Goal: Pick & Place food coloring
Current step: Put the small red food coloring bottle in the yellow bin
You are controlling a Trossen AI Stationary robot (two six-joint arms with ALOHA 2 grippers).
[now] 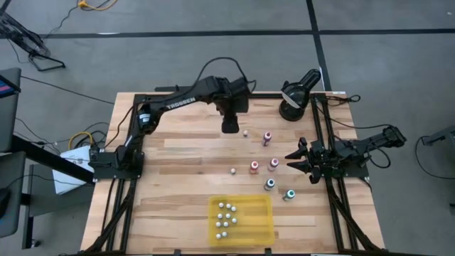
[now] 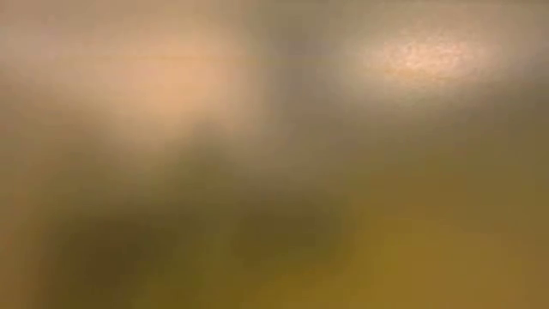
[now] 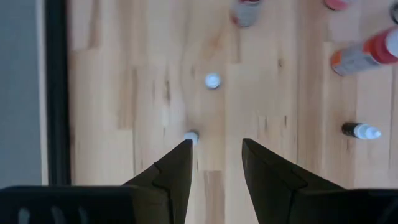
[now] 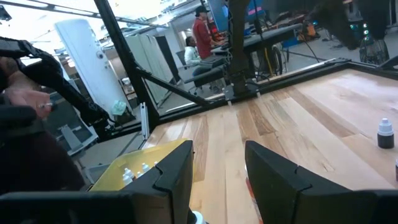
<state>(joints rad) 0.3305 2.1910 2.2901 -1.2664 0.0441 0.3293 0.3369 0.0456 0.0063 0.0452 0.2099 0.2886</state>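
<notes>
Food coloring bottles fill the tray overhead; left claw gapes empty.

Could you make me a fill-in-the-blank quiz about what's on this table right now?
1. The white-capped bottles already collected lie in a tray coloured ____.
2. The left gripper hangs over the table with its fingers ____.
3. The right gripper waits near the table's ____ edge.
4. The table top is made of ____.

Missing words: yellow; open; right; wood
</notes>
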